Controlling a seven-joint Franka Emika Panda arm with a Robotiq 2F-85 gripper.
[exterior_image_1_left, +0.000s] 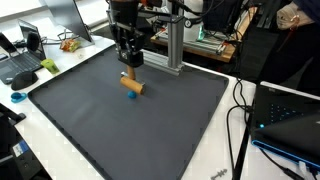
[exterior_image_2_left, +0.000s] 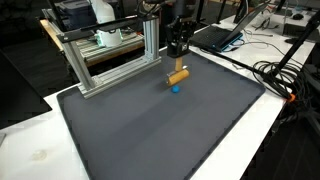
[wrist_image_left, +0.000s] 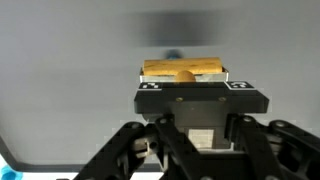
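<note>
Item: wooden cylinder (exterior_image_1_left: 132, 86), held above the dark mat (exterior_image_1_left: 150, 130) and a small blue piece (exterior_image_2_left: 174, 88), clamped by its handle in the gripper (exterior_image_1_left: 129, 66) fingers; likely light, rigid, smooth, prone to roll, best held mid-length.

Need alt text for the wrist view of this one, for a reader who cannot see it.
The gripper, seen from behind its black body, is shut on the handle of a tan wooden cylinder lying crosswise beyond its fingers. A small blue object shows just beyond it, above the blurred grey mat.
</note>
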